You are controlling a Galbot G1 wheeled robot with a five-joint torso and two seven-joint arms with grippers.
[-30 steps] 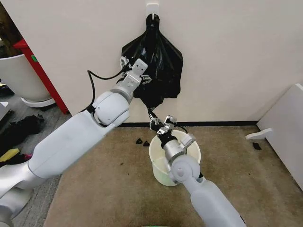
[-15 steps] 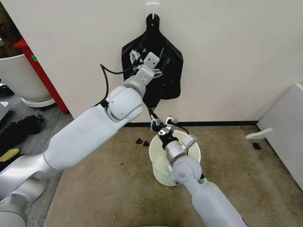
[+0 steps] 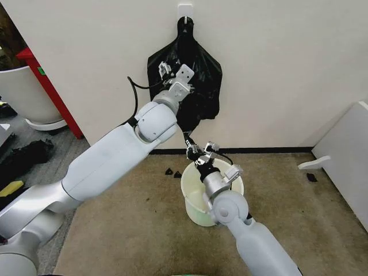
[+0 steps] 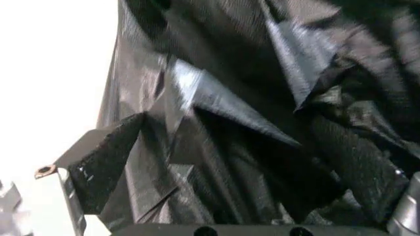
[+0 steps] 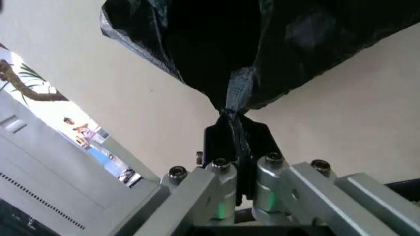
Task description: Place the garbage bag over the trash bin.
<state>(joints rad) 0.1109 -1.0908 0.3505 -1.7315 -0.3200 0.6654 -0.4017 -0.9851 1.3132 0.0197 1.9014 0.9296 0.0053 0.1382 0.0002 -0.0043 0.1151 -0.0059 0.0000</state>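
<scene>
Brown carpet sits under the trash bin (image 3: 211, 195), lower middle. Up top center, the garbage bag (image 3: 195, 80) is hung on a wall hook (image 3: 185, 10). Its folds are straddled by the left gripper (image 3: 170, 73), fingers spread; its bottom tip is pinched tight by the right gripper (image 5: 237, 142).

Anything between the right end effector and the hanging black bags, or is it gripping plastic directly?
Nothing intervenes: in the right wrist view the right end effector is shut on a twisted strand of the garbage bag.
</scene>
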